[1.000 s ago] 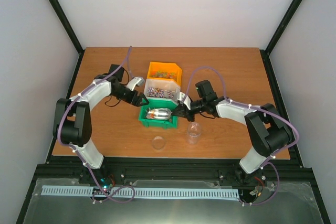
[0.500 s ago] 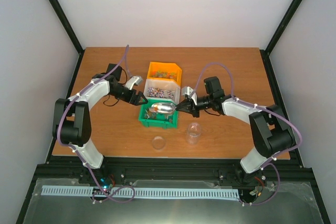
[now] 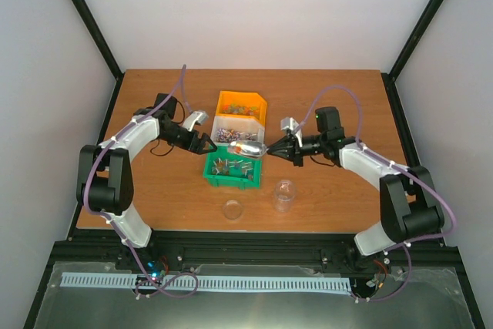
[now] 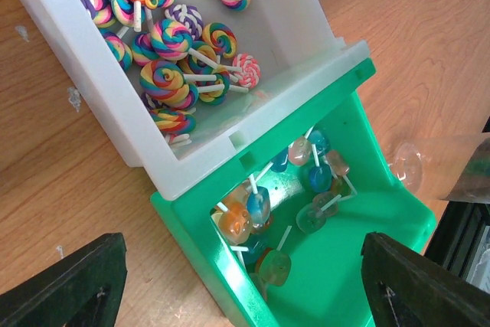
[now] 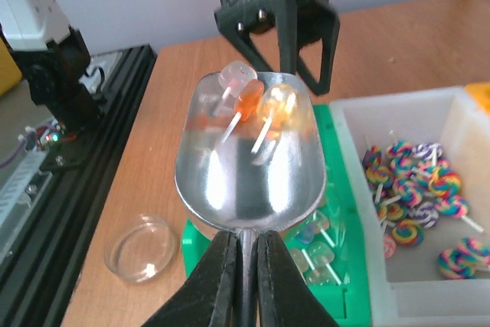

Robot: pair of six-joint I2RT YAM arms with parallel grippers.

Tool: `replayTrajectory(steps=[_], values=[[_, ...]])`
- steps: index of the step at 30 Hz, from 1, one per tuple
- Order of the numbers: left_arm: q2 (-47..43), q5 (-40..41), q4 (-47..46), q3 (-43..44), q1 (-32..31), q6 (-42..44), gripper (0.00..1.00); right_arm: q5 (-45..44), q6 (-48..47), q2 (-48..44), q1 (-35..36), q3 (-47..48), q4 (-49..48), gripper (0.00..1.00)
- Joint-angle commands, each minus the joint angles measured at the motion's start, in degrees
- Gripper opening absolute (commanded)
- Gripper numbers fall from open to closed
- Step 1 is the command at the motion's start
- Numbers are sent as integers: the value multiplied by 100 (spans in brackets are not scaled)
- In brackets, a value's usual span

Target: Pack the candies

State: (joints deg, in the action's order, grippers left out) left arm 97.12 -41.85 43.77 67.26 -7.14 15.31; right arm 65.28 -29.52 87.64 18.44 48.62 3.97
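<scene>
Right gripper (image 5: 245, 266) clamped on scoop (image 5: 249, 166) handle, three candies (image 5: 256, 101) aboard; jar (image 3: 284, 194) near, looks empty. Left gripper (image 3: 202, 143) released. Packing barely started.

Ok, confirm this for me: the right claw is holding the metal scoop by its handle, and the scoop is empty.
Not empty. The right wrist view shows three candies lying in the scoop, one pale, one orange and one amber, each on a white stick. The rest stands: the right claw is closed on the scoop's handle.
</scene>
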Motion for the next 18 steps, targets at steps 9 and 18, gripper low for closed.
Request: replayTrajectory(steps=[9,18], values=[[-50,-264,-52,205,45,118,86,714,1181,-342,-168,418,-733,3],[-234,-330,16,121,54,234,86,590,-1715,-740,-659,990,2715,3]])
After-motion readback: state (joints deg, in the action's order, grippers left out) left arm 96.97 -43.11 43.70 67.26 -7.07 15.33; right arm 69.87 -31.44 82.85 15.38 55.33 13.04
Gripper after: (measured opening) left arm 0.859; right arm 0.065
